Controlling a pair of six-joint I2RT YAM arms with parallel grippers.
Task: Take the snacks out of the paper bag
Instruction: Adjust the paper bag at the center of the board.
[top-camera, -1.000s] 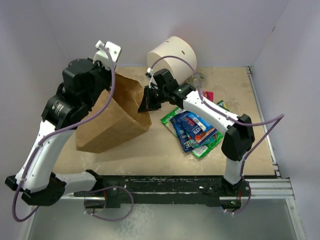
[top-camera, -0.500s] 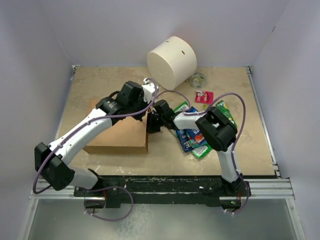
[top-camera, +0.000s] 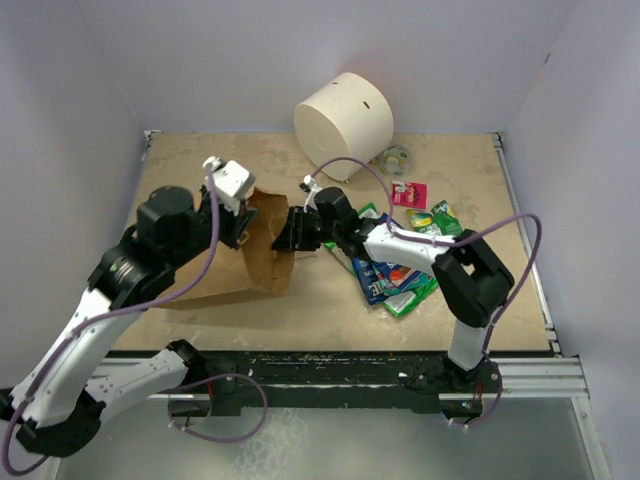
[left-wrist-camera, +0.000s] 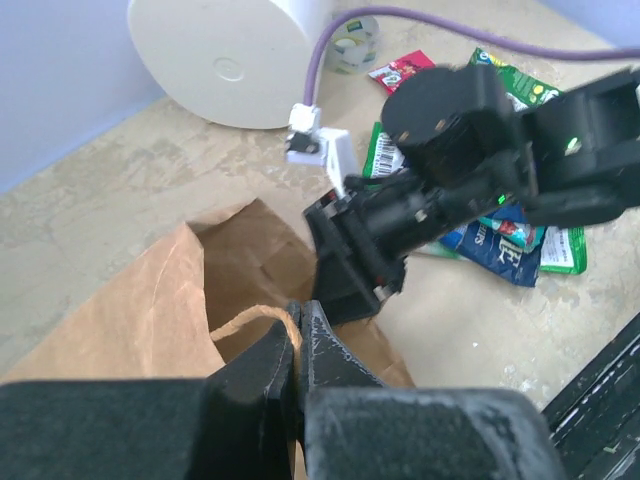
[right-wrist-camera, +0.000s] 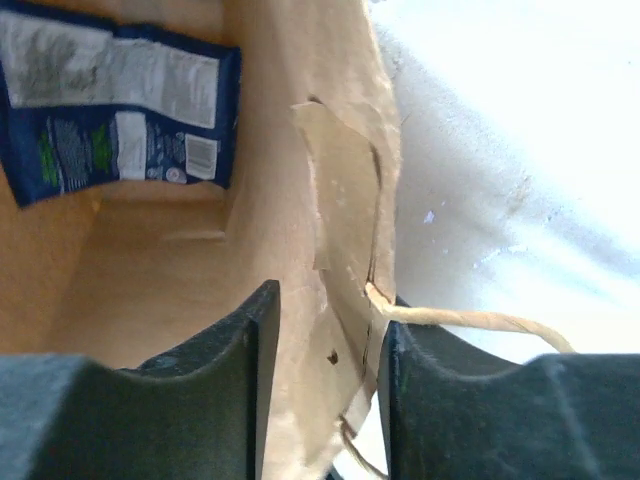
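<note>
The paper bag (top-camera: 265, 250) sits tilted on the bench (top-camera: 498, 339), its mouth facing the loose snack packets (top-camera: 395, 268). My left claw (left-wrist-camera: 297, 335) is clamped on its twisted handle (left-wrist-camera: 245, 318). My right claw (right-wrist-camera: 325, 315) is apart, astride the bag's rim, with a dark blue packet (right-wrist-camera: 120, 100) inside.

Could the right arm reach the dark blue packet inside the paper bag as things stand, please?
Probably, but not directly: the right gripper straddles a wall of the paper bag at its mouth, one finger inside. The dark blue packet lies deeper in, with nothing visible between.
</note>
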